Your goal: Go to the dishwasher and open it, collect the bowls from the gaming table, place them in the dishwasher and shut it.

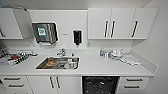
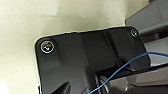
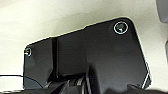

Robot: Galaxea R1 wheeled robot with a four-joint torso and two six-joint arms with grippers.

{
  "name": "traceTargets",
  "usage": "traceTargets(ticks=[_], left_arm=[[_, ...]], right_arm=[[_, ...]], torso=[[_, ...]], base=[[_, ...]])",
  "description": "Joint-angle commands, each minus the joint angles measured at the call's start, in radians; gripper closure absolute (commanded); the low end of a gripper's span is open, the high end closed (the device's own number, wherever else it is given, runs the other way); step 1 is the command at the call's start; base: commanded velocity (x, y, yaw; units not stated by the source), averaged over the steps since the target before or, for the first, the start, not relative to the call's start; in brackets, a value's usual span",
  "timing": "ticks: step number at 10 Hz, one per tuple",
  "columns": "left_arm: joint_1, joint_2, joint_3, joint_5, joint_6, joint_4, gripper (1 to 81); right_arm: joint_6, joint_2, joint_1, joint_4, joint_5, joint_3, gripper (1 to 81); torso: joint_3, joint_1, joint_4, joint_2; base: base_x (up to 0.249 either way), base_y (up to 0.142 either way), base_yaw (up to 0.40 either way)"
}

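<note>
Dishwasher [image 1: 100, 85] closed beneath worktop [image 1: 95, 66]

dishwasher [image 1: 100, 85] | under white counter, right of sink cupboard | dark closed front with reflections showing

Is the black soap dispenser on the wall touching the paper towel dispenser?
Apart. The head view shows bare white wall between the soap dispenser and the towel dispenser.
</note>
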Motion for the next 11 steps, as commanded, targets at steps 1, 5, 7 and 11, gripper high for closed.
traceTargets(ticks=[1,5,7,11], left_arm=[[-0.041,-0.012,0.005,0.053,0.002,-0.005,1.0],[-0.041,-0.012,0.005,0.053,0.002,-0.005,1.0],[-0.041,-0.012,0.005,0.053,0.002,-0.007,1.0],[-0.041,0.001,-0.002,0.055,0.004,-0.004,1.0]], right_arm=[[0.002,-0.006,0.053,-0.006,-0.050,0.007,1.0],[0.002,-0.006,0.053,-0.007,-0.050,0.008,1.0],[0.002,-0.007,0.051,-0.007,-0.050,0.008,1.0],[0.002,-0.004,0.048,-0.007,-0.050,0.003,1.0]], torso=[[-0.001,-0.062,0.000,0.097],[0.091,-0.145,-0.025,0.225],[0.054,-0.119,-0.009,0.185],[0.074,-0.152,-0.015,0.235]], base=[[0.000,0.000,0.000],[0.000,0.000,0.000],[0.000,0.000,0.000],[0.000,0.000,0.000]])
